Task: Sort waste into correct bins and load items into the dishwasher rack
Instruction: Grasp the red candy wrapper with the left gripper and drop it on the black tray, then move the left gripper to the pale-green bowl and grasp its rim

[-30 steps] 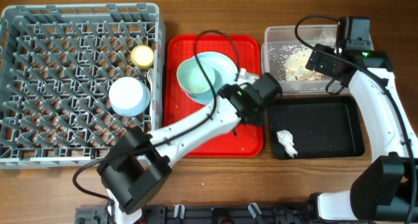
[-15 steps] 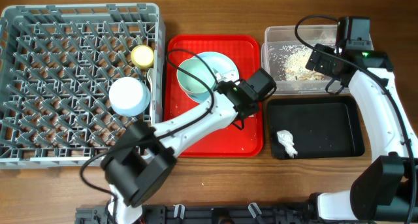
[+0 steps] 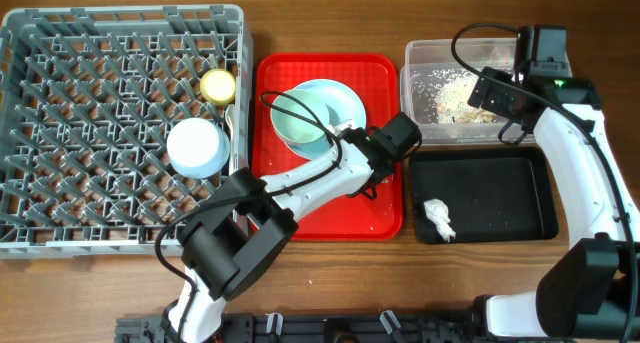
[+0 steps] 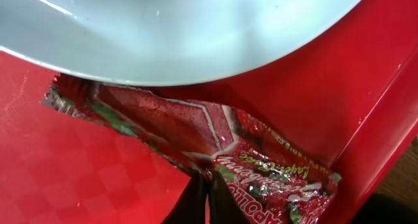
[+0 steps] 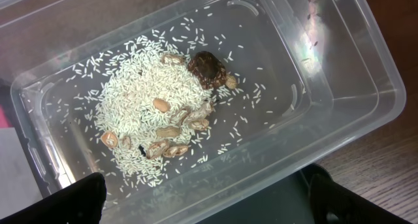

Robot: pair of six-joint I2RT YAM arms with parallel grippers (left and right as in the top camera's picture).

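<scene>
The step in hand looked to be clearing the red wrapper (image 4: 261,165) off the red serving tray (image 3: 300,198). In the left wrist view the left pincer (image 4: 204,196) had its dark tips pressed together on the wrapper's near, torn edge, pinching the foil. The wrapper lay flat on the tray floor against the tray's raised wall. Its far edge was tucked under the rim of the pale blue plate (image 4: 196,28), which carried a teal bowl (image 3: 300,121).

To do this well, the pull probably needed to run low and sideways, away from the plate, before any lift. A straight upward tug risked the thin foil tearing or slipping from so small a bite, or nudging the plate. The grip sat on the very edge, so a slow draw seemed wiser than a jerk. Once free, the wrapper most likely belonged in the black tray (image 3: 500,188), where the crumpled tissue (image 3: 438,216) already lay.

The right pincer (image 5: 209,201) hung spread and empty over the clear tub (image 5: 339,67), which held the rice scraps (image 5: 150,100). That placed it just beside the black tray, so the left arm's path there would have to pass clear of it.

The grey rack (image 3: 60,233) on the desk held the yellow cup (image 3: 218,85).
</scene>
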